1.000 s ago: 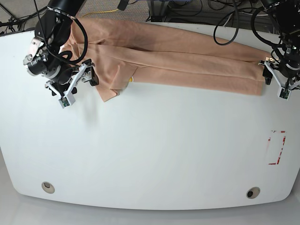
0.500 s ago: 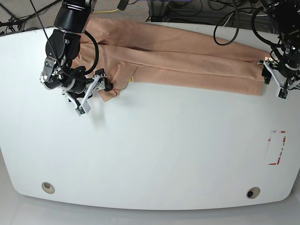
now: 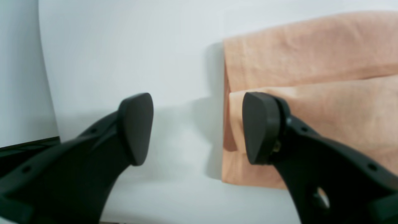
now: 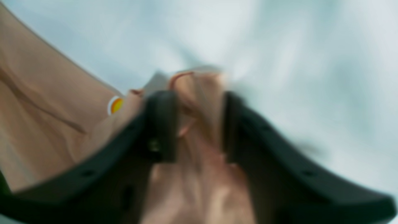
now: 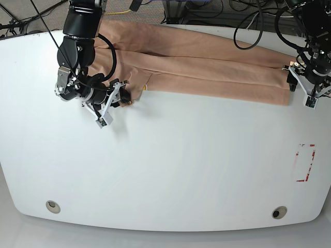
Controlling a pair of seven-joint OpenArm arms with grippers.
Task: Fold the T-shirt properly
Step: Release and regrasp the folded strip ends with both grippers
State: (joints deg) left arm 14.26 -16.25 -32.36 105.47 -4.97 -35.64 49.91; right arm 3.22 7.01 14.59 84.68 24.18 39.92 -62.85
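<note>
The peach T-shirt (image 5: 207, 72) lies as a long folded strip across the back of the white table (image 5: 181, 170). At its left end my right gripper (image 5: 123, 97) is closing on a bunched corner of the T-shirt (image 4: 199, 102), with cloth filling the gap between the black fingers (image 4: 160, 124). This view is blurred. A small yellow print (image 4: 115, 105) peeks out beside the grip. At the strip's right end my left gripper (image 5: 301, 89) stands open. In its wrist view the left gripper (image 3: 197, 121) has one pad over the T-shirt (image 3: 311, 62) edge and the other over bare table.
Red tape marks (image 5: 305, 163) sit near the table's right edge. Two round holes (image 5: 52, 206) (image 5: 279, 212) lie along the front. Cables (image 5: 248, 20) hang behind the back edge. The table's edge shows at the far left in the left wrist view.
My right gripper has moved right to the shirt's near left corner and is closing on the cloth. The left gripper has barely shifted and stays open.
</note>
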